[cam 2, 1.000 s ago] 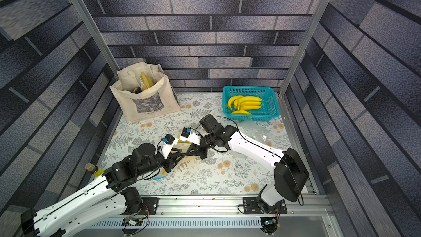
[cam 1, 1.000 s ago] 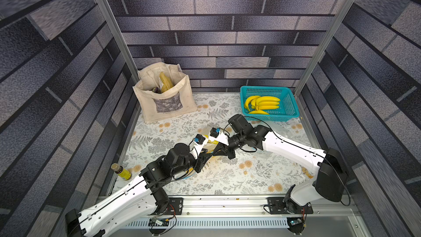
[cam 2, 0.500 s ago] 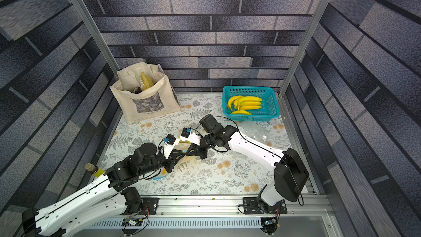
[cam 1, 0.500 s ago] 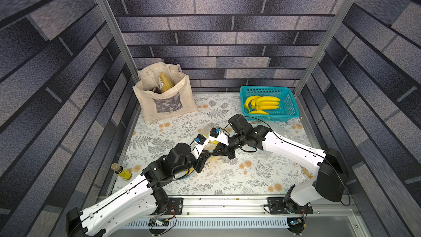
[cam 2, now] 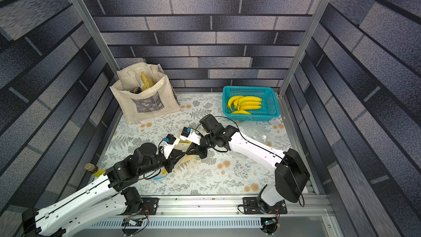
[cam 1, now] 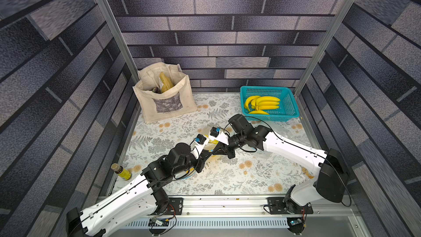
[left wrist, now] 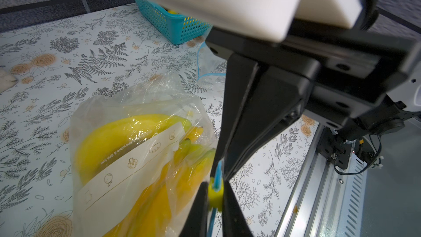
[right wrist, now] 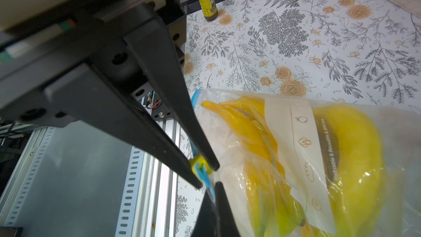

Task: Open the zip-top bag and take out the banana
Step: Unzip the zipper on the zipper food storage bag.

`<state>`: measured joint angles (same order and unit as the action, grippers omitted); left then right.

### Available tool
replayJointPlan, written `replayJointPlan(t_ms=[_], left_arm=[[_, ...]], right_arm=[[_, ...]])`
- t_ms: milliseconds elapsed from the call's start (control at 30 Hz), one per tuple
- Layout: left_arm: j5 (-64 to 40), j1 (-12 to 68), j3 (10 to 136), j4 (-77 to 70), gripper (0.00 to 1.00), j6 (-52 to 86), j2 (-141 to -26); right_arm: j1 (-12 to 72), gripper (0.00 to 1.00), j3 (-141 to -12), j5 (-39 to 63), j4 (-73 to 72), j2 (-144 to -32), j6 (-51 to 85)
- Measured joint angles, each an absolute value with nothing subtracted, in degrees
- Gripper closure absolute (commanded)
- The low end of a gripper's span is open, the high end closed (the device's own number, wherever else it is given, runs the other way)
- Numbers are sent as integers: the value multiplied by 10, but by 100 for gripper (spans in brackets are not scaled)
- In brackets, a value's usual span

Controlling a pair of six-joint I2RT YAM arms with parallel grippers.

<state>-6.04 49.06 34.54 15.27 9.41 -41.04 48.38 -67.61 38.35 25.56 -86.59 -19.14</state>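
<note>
A clear zip-top bag (left wrist: 141, 96) holding yellow bananas (left wrist: 109, 142) hangs between my two grippers near the mat's middle, mostly hidden by them in both top views (cam 1: 214, 142) (cam 2: 183, 143). My left gripper (left wrist: 215, 182) is shut on the bag's yellow slider (left wrist: 215, 196), which rides a blue zip strip. My right gripper (right wrist: 213, 191) is shut on the bag's blue zip edge right beside that slider (right wrist: 197, 164). The bananas fill the bag (right wrist: 227, 119) behind a white label band. The gripper tips nearly touch (cam 1: 210, 153) (cam 1: 217, 149).
A teal basket (cam 1: 290, 110) of loose bananas sits at the back right. A canvas tote (cam 1: 164, 103) stands at the back left. A small bottle (cam 1: 121, 172) is by the left edge. A crumpled empty plastic bag (cam 2: 255, 131) lies beside my right arm.
My left gripper has closed down onto the yellow slider. Both arms have stayed almost where they were, and the right grip on the zip edge is unchanged.
</note>
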Motion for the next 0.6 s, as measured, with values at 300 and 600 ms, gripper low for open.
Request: replayJointPlan(t_ms=[300,600], left_arm=[[-60,490,344,152,85,94,-408],[-47,490,334,152,67,99,-395]], right_arm=[[465,100,-660,387,221,-844,-165],[462,100,-655,394,216,-840,-163]])
